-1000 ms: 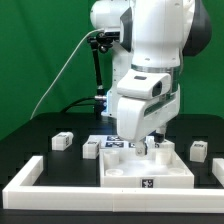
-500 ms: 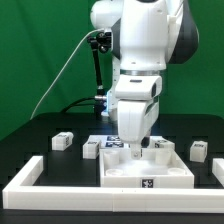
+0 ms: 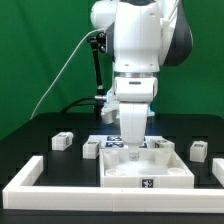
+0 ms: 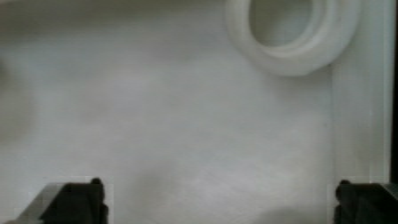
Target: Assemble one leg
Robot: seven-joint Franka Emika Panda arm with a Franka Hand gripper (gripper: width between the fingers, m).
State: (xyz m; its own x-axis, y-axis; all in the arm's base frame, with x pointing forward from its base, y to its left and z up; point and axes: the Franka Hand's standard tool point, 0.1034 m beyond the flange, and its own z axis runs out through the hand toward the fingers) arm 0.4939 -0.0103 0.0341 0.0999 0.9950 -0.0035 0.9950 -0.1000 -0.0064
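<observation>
My gripper (image 3: 133,152) hangs low over the large flat white panel (image 3: 150,172), near its far edge. In the wrist view the gripper (image 4: 221,200) is open, its two dark fingertips (image 4: 71,200) wide apart with only bare panel surface (image 4: 160,110) between them. A round socket (image 4: 294,35) in the panel shows ahead of the fingers. Several small white legs with tags lie around: one (image 3: 63,141) at the exterior view's left, one (image 3: 91,148) beside the panel, one (image 3: 160,146) just right of the gripper, one (image 3: 198,150) at the right.
A long white border rail (image 3: 30,175) runs along the left side and the front (image 3: 110,208) of the black table. The marker board (image 3: 110,141) lies behind the panel. A black stand (image 3: 97,70) with a cable rises at the back.
The arm has swung toward the exterior view's left and the wrist has turned. The gripper moved left along the panel's far edge, away from the leg beside it.
</observation>
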